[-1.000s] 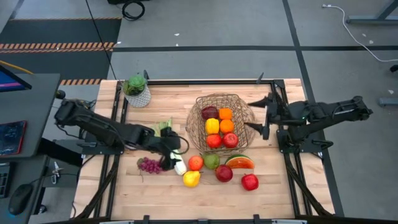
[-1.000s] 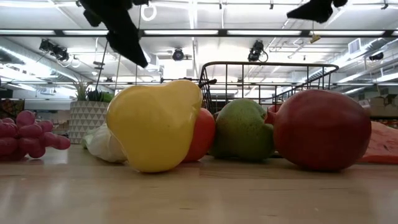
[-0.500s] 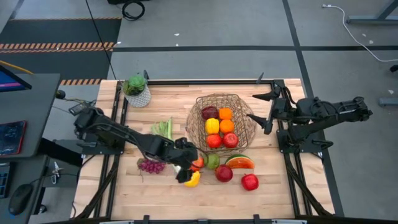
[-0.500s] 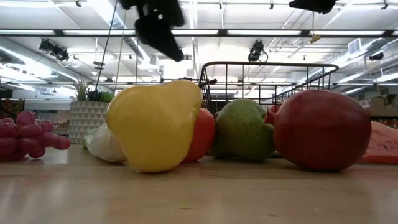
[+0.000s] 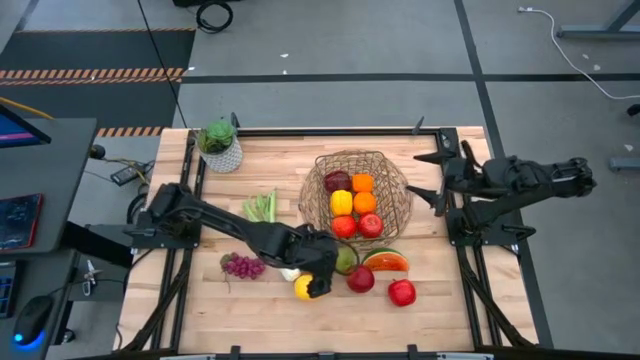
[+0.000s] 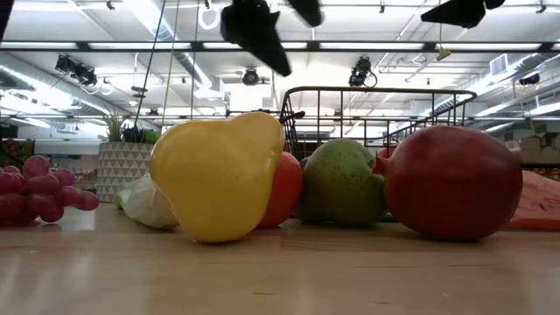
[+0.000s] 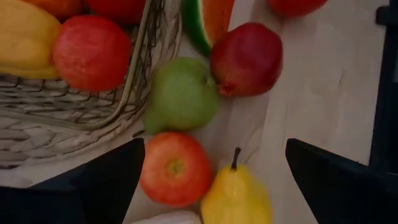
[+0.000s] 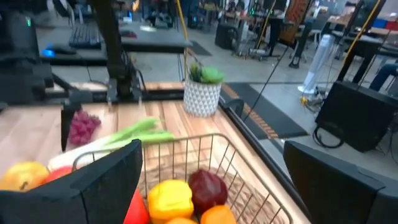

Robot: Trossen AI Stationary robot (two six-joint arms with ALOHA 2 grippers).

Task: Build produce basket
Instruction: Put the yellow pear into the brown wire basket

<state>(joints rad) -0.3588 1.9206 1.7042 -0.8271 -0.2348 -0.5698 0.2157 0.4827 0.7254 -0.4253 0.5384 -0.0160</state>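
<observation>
**Left gripper hanging open over a tight cluster of loose fruit**

The chief risk, as I judge it, is crowding. In the left wrist view a red-orange apple (image 7: 176,168), a yellow pear (image 7: 237,197) and a green pear (image 7: 182,94) are lying pressed against one another, with a dark red apple (image 7: 247,58) just beside them. Fingers coming down around any one of these are likely to nudge a neighbour, and round fruit is apt to roll across the bare wood of the table (image 5: 190,320). The green pear is also lying against the wall of the basket (image 7: 140,74), so a finger dropping on that side could catch the wire and shove the basket or jam.

Going left to right in the high view: the potted plant (image 5: 219,143) is standing at the far left corner, the purple grapes (image 5: 241,266) and the leek (image 5: 262,207) are lying left of centre, and the left gripper (image 5: 322,262) is hovering with its fingers spread wide and holding nothing, directly over the yellow pear and red-orange apple, just near-side of the basket. Right of it the watermelon slice (image 5: 385,261) and another red apple (image 5: 402,292) are waiting. The basket is already holding a yellow pepper (image 5: 341,202), oranges and red fruit. The right gripper (image 5: 433,178) is waiting in the air just beside the basket's right rim, fingers apart and empty.
</observation>
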